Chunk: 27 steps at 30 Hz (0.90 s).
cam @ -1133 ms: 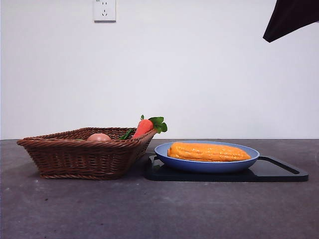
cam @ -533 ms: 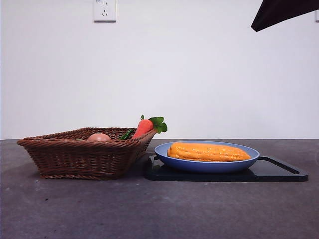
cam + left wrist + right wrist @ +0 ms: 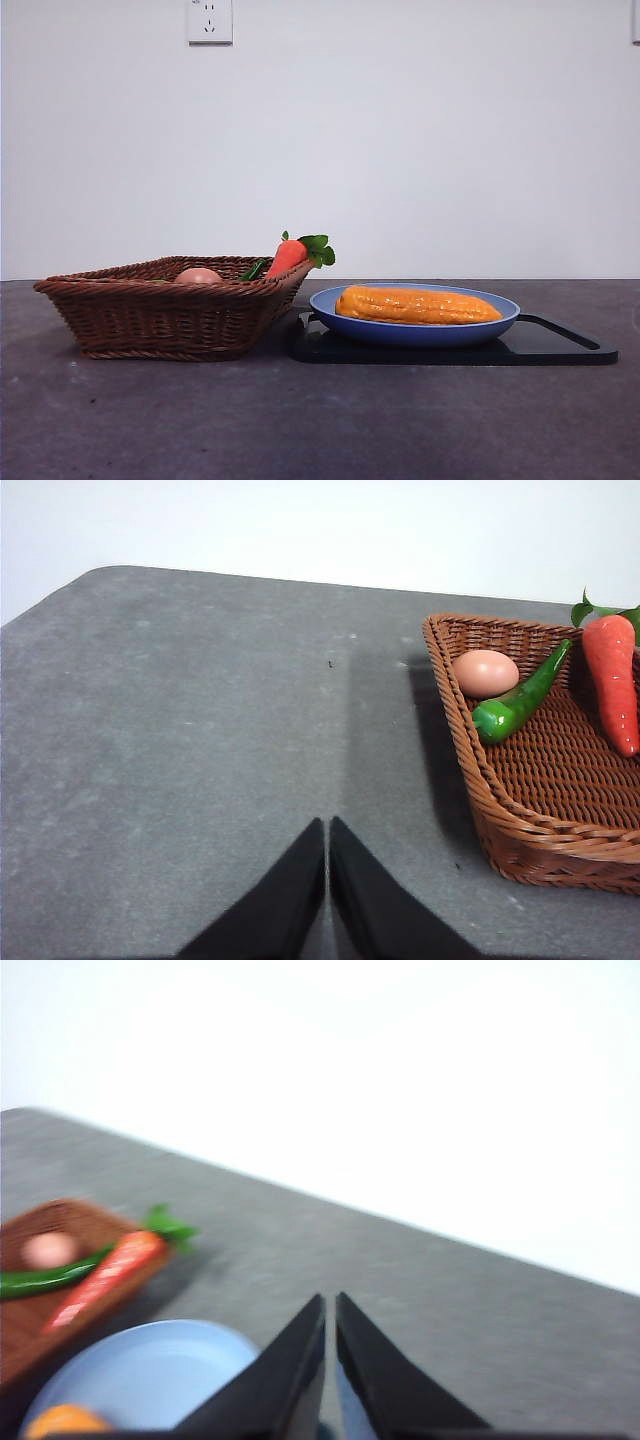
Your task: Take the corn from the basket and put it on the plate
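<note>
the corn [image 3: 418, 305] is lying flat on the blue plate [image 3: 500, 318], lengthwise left to right and taking up most of the dish. the plate sits on a flat black tray [image 3: 560, 347] on the grey bench [image 3: 320, 420], just right of the wicker basket [image 3: 160, 315], with the tray's near corner about touching the basket's side.

still in the basket: a carrot [image 3: 288, 256] leaning on the right rim with its green leaves poking over the edge, a green pepper [image 3: 515, 702] lying next to it, and a small peach-coloured egg-shaped thing [image 3: 485, 672] touching the pepper's stalk end.

neither tool shows in the front view. the left tool [image 3: 327, 832] hangs over bare bench to the left of the basket, jaws pressed together with nothing between them, well apart from the corn.

the right tool [image 3: 330, 1310] is also closed up and empty, jaws meeting at the tips. its wrist picture is blurry, but the plate's rim [image 3: 150, 1360] shows just below and beside the jaws, and an orange bit at the corner [image 3: 65, 1422] is probably the end of the corn, so the corn is under and off to one side of that tool, not touching it.
</note>
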Each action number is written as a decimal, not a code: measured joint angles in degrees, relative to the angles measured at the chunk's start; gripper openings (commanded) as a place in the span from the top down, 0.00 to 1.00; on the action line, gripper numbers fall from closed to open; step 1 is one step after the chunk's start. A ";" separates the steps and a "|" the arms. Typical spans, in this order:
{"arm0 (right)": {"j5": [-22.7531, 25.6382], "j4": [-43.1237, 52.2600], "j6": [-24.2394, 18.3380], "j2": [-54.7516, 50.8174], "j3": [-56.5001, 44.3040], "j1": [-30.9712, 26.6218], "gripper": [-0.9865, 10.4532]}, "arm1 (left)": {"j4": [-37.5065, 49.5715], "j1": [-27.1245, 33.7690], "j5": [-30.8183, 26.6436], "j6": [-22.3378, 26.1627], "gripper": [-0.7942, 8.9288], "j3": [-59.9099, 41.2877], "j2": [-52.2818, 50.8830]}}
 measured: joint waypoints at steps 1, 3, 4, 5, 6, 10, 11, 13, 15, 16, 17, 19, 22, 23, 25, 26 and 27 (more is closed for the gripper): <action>0.07 1.95 0.00 -1.88 -2.36 -0.76 0.91 | 0.00 0.00 0.00 0.00 0.91 0.00 0.00; 1.07 7.21 0.00 -6.67 -8.35 -2.01 0.91 | 0.00 0.00 0.00 0.02 0.91 0.00 0.00; 1.97 8.90 0.00 -8.24 -10.38 -2.32 0.91 | 0.00 0.00 0.00 0.00 0.91 0.00 0.00; 3.52 10.82 0.00 -10.36 -13.11 -2.67 0.91 | 0.00 0.00 0.00 0.00 0.91 0.00 0.00; 5.25 12.35 0.00 -12.46 -15.82 -2.82 0.91 | 0.00 0.00 0.00 0.00 0.91 0.00 0.00; 9.90 14.99 0.02 -18.86 -24.76 -3.08 0.91 | 0.00 0.00 0.00 0.00 0.91 0.00 0.00; 10.05 15.32 0.02 -20.33 -26.93 -3.17 0.91 | 0.00 0.00 0.00 0.00 0.91 0.00 0.00; 10.08 15.32 0.02 -23.08 -30.56 -3.15 0.91 | 0.00 0.00 0.00 0.00 0.91 0.00 0.00; 10.14 15.28 0.02 -25.90 -33.62 -3.15 0.91 | 0.00 0.00 0.00 0.00 0.91 0.00 0.00; 10.14 15.30 0.02 -26.97 -34.69 -3.15 0.91 | 0.00 0.00 0.00 0.00 0.91 0.00 0.00; 10.16 15.30 0.02 -28.22 -35.78 -3.15 0.91 | 0.00 0.00 0.00 0.00 0.91 0.00 0.00; 10.64 15.54 0.02 -30.18 -37.62 -3.15 0.91 | 0.00 0.00 0.00 0.02 0.91 0.00 0.00; 12.85 15.54 0.55 -32.89 -40.41 -3.13 0.91 | 0.00 0.00 0.00 0.00 0.91 0.00 0.00; 13.73 15.50 0.96 -33.79 -41.29 -3.13 0.91 | 0.00 0.00 0.00 0.00 0.91 0.00 0.00; 14.75 15.37 1.70 -35.32 -42.66 -3.13 0.91 | 0.00 0.00 0.00 0.00 0.91 0.00 0.00; 15.10 15.17 2.08 -36.02 -43.23 -3.13 0.91 | 0.00 0.00 0.00 0.00 0.91 0.00 0.00; 15.30 15.17 2.45 -36.59 -43.74 -3.13 0.91 | 0.00 0.00 0.00 0.00 0.91 0.00 0.00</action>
